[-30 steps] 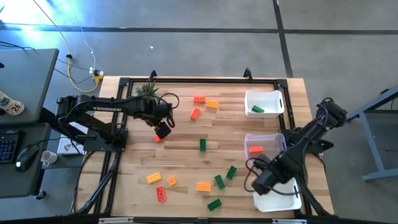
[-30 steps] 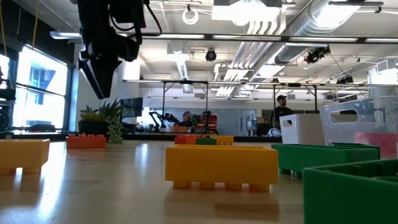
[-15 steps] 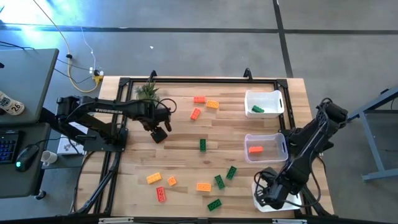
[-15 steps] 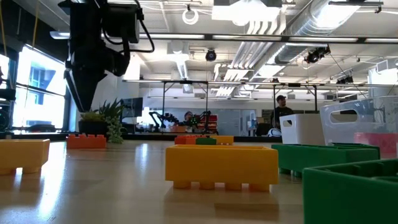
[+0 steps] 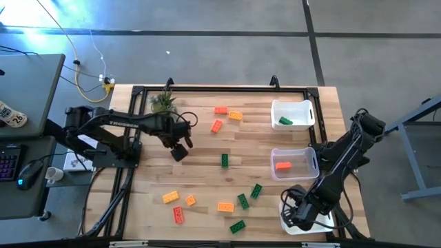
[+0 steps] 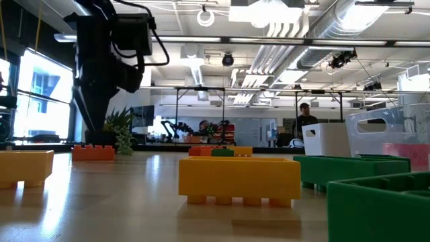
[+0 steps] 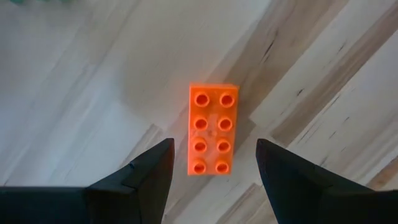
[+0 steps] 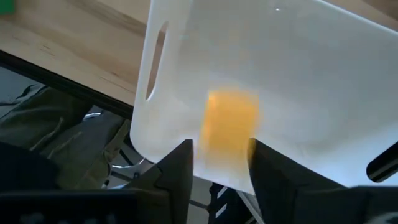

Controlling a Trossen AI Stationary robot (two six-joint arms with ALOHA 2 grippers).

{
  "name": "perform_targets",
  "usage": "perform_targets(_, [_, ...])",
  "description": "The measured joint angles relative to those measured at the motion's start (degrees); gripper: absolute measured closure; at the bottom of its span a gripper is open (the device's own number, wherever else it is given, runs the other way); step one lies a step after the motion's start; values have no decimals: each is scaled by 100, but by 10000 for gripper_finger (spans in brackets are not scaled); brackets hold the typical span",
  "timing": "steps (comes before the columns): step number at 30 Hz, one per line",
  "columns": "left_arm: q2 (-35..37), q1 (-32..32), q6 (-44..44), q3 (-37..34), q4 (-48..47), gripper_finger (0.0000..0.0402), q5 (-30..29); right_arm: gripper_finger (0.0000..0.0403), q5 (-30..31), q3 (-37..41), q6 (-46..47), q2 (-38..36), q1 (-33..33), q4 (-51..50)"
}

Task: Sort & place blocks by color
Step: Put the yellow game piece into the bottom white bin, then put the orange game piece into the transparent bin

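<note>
While left end effector (image 7: 211, 165) gapes above red-orange brick (image 7: 212, 130) | right end effector (image 8: 221, 158) releasing yellow brick (image 8: 231, 119)

The high view looks straight down from well above, taking in the whole counter (image 5: 207, 165) and both arms. The low view sits at counter height, looking level across the surface into the room behind. Each wrist view looks close past its own dark fingers (image 7: 130, 180): the left at an orange brick (image 7: 212, 130), the right into a white bin (image 8: 298, 87).
</note>
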State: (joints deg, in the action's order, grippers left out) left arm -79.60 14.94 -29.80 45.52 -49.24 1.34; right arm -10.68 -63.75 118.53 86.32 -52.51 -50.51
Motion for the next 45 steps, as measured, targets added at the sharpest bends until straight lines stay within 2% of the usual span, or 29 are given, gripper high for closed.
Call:
perform_targets(10, [-531, 0, 105, -73, 211, 179, 55, 194, -2, 0, 255, 0, 2, -1])
perform_targets(13, [-710, 0, 151, -73, 280, 179, 239, 188, -1, 0, 257, 0, 2, -1])
perform_targets(20, [-1125, 2, 151, -72, 284, 180, 257, 187, -2, 0, 255, 0, 121, 10])
perform_targets(24, [-1203, 7, 295, -57, 263, 202, 298, 187, 54, -2, 254, 0, 236, 83])
perform_targets(31, [-1166, 7, 839, -60, 249, 292, 332, 187, 183, -2, 254, 0, 378, 261])
perform_targets(37, [-1133, 2, 1264, -60, 250, 292, 406, 188, 169, -4, 325, 0, 465, 415])
perform_targets(45, [-1131, 0, 1849, 285, 124, 292, 995, 188, 175, -327, 722, -1, 466, 369])
